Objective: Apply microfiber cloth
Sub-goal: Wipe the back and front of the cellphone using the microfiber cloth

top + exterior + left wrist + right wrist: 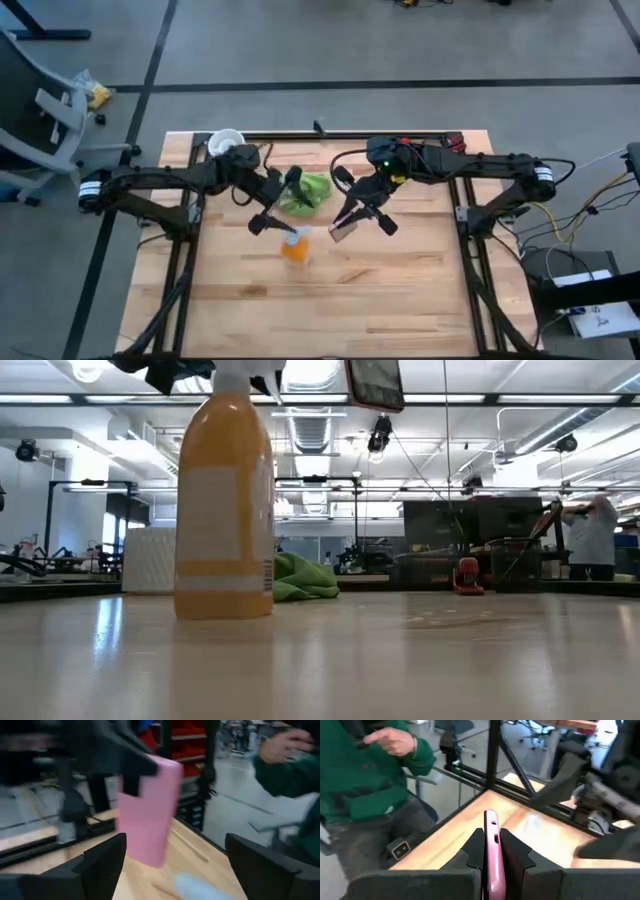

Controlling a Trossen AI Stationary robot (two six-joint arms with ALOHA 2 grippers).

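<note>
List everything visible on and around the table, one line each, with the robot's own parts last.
Lime-green microfiber cloth: one, bunched on the table's far half, between the two arms.
Orange-and-white spray bottle: one, upright near the table's middle, in front of the cloth.
Pink-cased phone: one, held off the table in the right tool.
White ribbed round container: one, at the table's far left corner.
Light wooden table: one, on a black frame.
Person in a green top: one, standing beyond the table's edge.
Left tool: one, black, open, above the bottle.
Right tool: one, black, shut on the phone, right of the bottle.
</note>
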